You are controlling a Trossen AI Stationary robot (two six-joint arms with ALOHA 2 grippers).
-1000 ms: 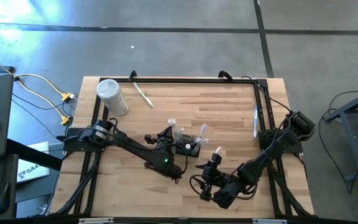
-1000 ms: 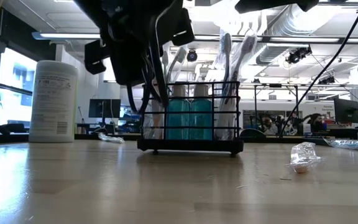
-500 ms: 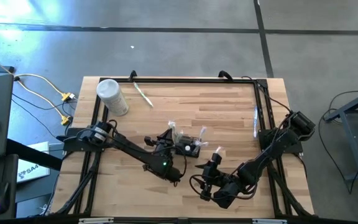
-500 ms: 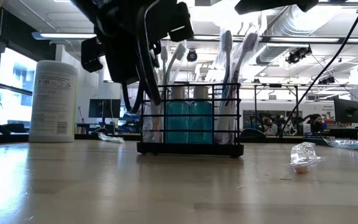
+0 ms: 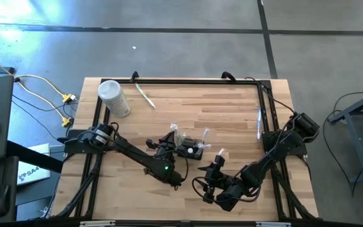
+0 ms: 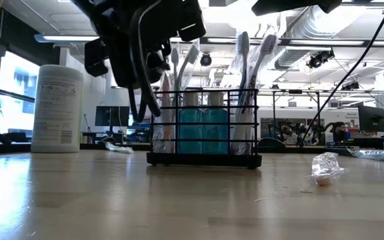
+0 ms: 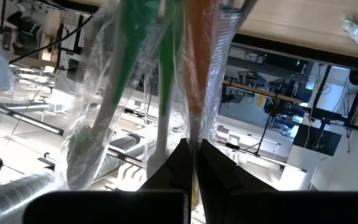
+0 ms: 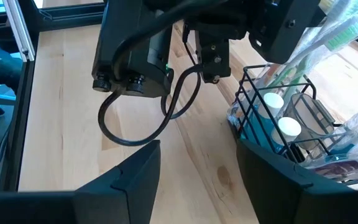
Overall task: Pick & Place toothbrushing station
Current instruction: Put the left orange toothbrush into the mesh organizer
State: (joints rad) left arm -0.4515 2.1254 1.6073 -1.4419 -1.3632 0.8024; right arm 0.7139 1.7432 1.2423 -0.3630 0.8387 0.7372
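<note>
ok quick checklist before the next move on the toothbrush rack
1. Left end effector shut on a wrapped toothbrush, as the left wrist view shows: ok.
2. Toothbrushing station upright with its base flat on the table: ok.
3. Right end effector open and empty, beside the station: ok.
4. White canister stands apart from the station: ok.
5. Small wrapped item lies on the table, clear of the station: ok.
6. Whether the toothbrush will slide free of the wire rack without snagging: cannot tell.
</note>
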